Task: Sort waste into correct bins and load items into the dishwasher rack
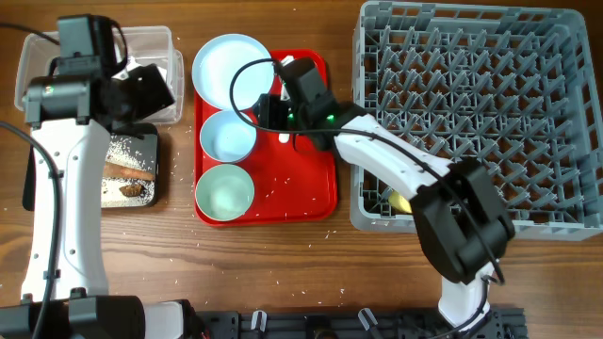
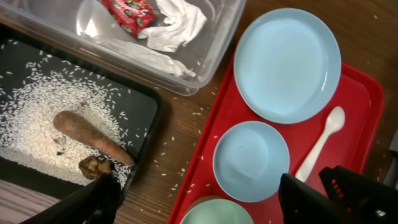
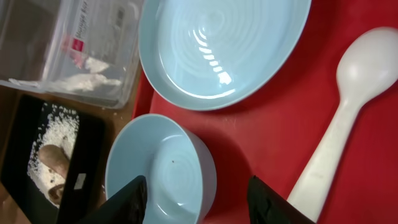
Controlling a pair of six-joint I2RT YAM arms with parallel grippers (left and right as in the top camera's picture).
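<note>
Rice (image 2: 37, 118), sausage-shaped piece (image 2: 90, 135) and brown lump (image 2: 94, 166) are lying in the black tray (image 2: 134, 102); wrapper (image 2: 127, 12) and tissue (image 2: 177, 25) are lying in the clear tub (image 2: 211, 62); the yellow cup (image 1: 398, 201) is sitting in the grey dishwasher rack (image 1: 480, 113). The right fingers (image 3: 127, 202) are hanging spread and empty over the red tray (image 3: 261, 124), between blue-white bowl (image 3: 155, 165) and white plastic spoon (image 3: 348, 124); the left fingers (image 2: 93, 202) are hovering spread and empty above the desk (image 2: 180, 149).

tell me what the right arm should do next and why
Probably move the right gripper down and across to the small bowl's rim. Its open fingers hang beside the small pale blue bowl, neither over its inside, and nothing is held yet. The white spoon lies outside the gap.
</note>
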